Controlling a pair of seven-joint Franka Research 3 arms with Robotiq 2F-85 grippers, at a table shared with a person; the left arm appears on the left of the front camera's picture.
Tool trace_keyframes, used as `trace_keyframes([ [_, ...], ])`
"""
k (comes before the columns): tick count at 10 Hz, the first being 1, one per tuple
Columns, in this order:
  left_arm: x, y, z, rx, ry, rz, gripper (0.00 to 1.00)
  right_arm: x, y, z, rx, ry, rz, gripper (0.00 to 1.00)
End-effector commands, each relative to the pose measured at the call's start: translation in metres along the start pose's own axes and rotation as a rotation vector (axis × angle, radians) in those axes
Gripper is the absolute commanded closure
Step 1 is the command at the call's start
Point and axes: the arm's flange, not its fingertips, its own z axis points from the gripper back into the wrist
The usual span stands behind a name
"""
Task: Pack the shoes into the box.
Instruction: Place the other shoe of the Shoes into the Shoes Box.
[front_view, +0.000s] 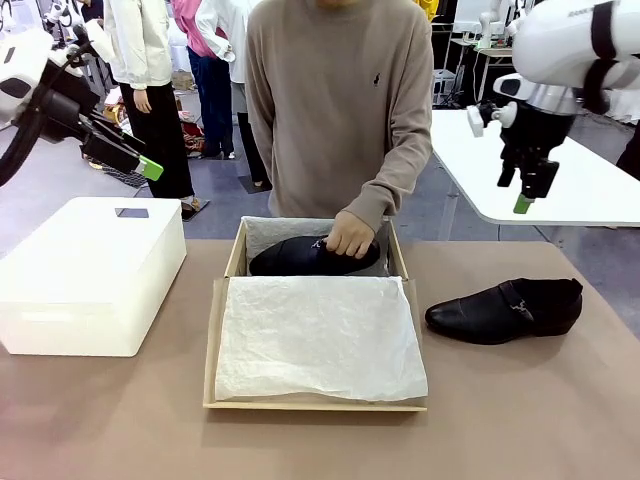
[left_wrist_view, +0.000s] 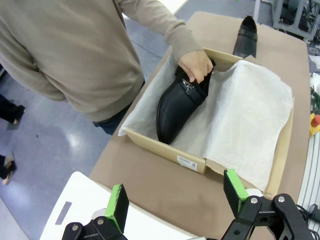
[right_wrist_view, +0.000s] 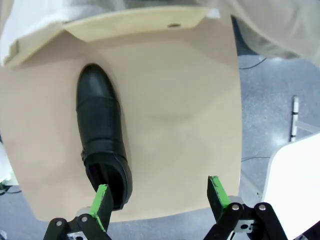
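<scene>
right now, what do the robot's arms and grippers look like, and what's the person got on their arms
Both arms are rounded white shells. The right arm carries black bands, and a black cable runs by the left arm. The left gripper and right gripper are black linkages with green pads. The person's sleeve is long, taupe knit.

Glossy black shoes (front_view: 505, 310), brown box (front_view: 212, 340), white tissue paper (front_view: 320, 335), white plastic box (front_view: 90, 275), beige sweater (front_view: 335, 90), tan table (front_view: 520, 420)

front view across, wrist views downward, box (front_view: 237, 252) shared
</scene>
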Motion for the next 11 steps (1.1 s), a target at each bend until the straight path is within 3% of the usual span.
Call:
trace_keyframes([
  [1,-0.001,0.003,0.0,-0.015,-0.021,-0.015,0.0,-0.024,0.018,-0.01,-0.068,-0.01,-0.016,0.0],
  [5,-0.001,0.003,0.0,-0.015,-0.021,-0.015,0.0,-0.058,0.03,-0.026,-0.056,-0.019,-0.068,0.0],
  [11,-0.001,0.003,0.0,-0.015,-0.021,-0.015,0.0,-0.057,0.025,-0.028,-0.027,0.0,-0.094,0.0],
])
